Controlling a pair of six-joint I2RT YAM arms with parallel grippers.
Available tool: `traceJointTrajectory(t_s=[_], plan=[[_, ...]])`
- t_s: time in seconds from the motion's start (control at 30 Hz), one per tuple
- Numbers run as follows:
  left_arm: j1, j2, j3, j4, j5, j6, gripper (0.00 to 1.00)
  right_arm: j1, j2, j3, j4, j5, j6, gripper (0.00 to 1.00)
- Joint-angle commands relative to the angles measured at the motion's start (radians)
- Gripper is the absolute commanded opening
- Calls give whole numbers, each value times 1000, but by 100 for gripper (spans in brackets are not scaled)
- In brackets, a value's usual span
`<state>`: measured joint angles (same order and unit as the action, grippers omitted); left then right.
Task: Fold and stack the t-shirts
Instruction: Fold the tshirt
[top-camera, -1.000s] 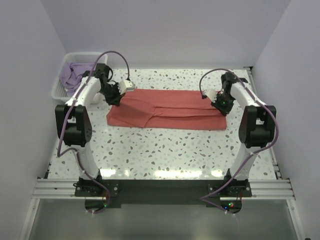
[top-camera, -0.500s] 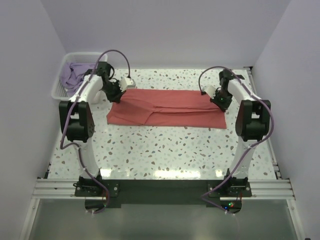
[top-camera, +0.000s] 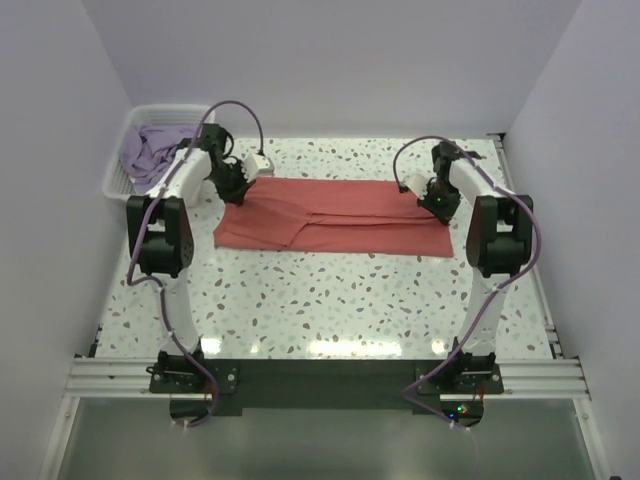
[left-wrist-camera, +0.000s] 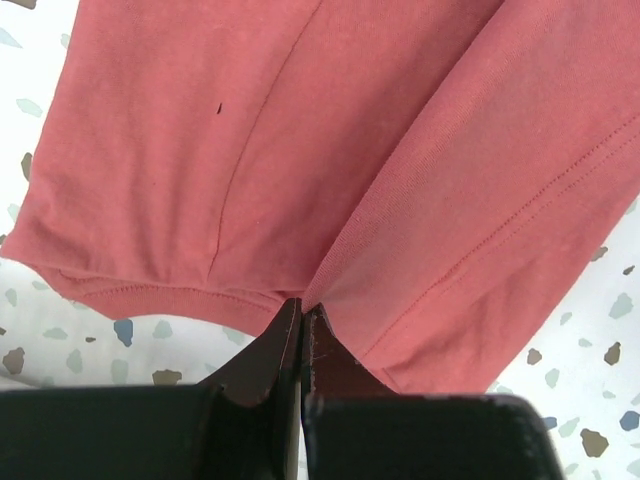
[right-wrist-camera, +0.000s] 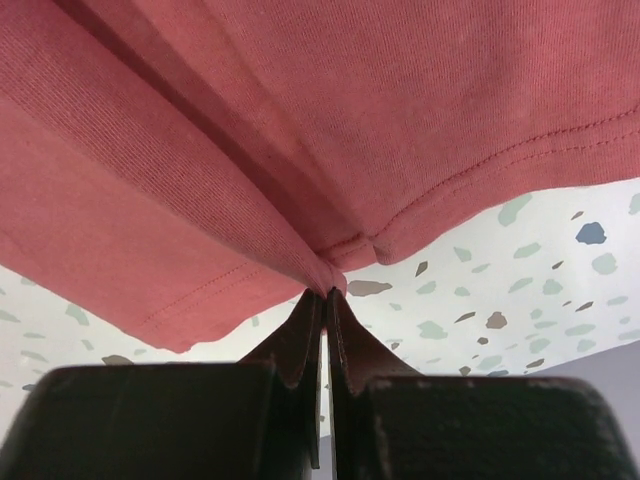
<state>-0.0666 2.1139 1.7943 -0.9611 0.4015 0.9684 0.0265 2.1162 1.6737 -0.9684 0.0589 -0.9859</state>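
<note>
— Where is the coral-red short-sleeved cloth t-shirt (top-camera: 340, 215)?

— It lies as a long band across the upper middle of the overhead frame, on the white speckled terrazzo table (top-camera: 330, 290), stretched between the two arms. The left gripper (top-camera: 234, 188) sits at the band's upper-left corner. The right gripper (top-camera: 438, 203) sits at its right end, about midway between the upper and lower edges.

— And the jaws?

— Pressed together on both sides, each pinching cloth. In the left wrist view the dark fingertips (left-wrist-camera: 270, 350) meet at bottom centre on a fold of the red shirt beside its stitched hem, and the fabric fans away up the frame. In the right wrist view the fingertips (right-wrist-camera: 300, 340) nip a bunched pleat at the hem, mid-frame, with speckled table showing at lower right.

— The second shirt?

— The pale lavender-purple t-shirt (top-camera: 150, 148) lies crumpled in the white plastic lattice basket (top-camera: 112, 182) at upper left, well apart from both grippers.

— What differs from a second ago?

— Both grippers have shifted slightly toward the top of the frame, still clamped on the cloth. Both arms' elbows have swung inward and upward. The red shirt's lower edge at the right has drawn up a little. The lavender shirt and the basket have not moved.
</note>
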Motion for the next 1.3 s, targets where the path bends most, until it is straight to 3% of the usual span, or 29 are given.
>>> traceJointTrajectory(t_s=[0.0, 0.1, 0.2, 0.23, 0.27, 0.33, 0.4, 0.47, 0.53, 0.7, 1.03, 1.17, 1.2, 1.27], plan=[[-12, 17, 40, 59, -15, -34, 0, 0, 11, 38, 30, 51, 15, 0], [-12, 37, 57, 90, -33, -83, 0, 0, 13, 35, 40, 65, 20, 0], [-1, 52, 83, 98, -55, -126, 13, 1, 16, 67, 16, 68, 55, 28], [7, 46, 102, 91, -43, -157, 29, 0, 14, 98, 2, 56, 70, 40], [28, 40, 109, 81, -30, -175, 36, 0, 4, 112, -10, 52, 104, 44], [54, 12, 111, 58, 17, -224, 48, -4, -15, 129, -52, 21, 137, 47], [97, -15, 96, 27, 45, -249, 52, -2, -51, 127, -100, -5, 190, 48], [129, -69, 27, -7, 83, -252, 62, -10, -84, 110, -143, -39, 255, 48], [145, -136, -80, -11, 115, -252, 64, -17, -99, 92, -174, -57, 303, 48], [172, -247, -317, 45, 141, -254, 66, -54, -125, -7, -198, -145, 418, 47], [172, -221, -415, 151, 140, -316, 64, -57, -93, -138, -76, -110, 486, 43], [172, -184, -424, 150, 120, -313, 52, -57, -75, -186, -17, -62, 489, 41], [175, -174, -434, 151, 112, -316, 39, -57, -70, -206, -7, -57, 487, 40], [174, -164, -444, 151, 105, -321, 25, -57, -59, -219, 19, -10, 481, 39]])
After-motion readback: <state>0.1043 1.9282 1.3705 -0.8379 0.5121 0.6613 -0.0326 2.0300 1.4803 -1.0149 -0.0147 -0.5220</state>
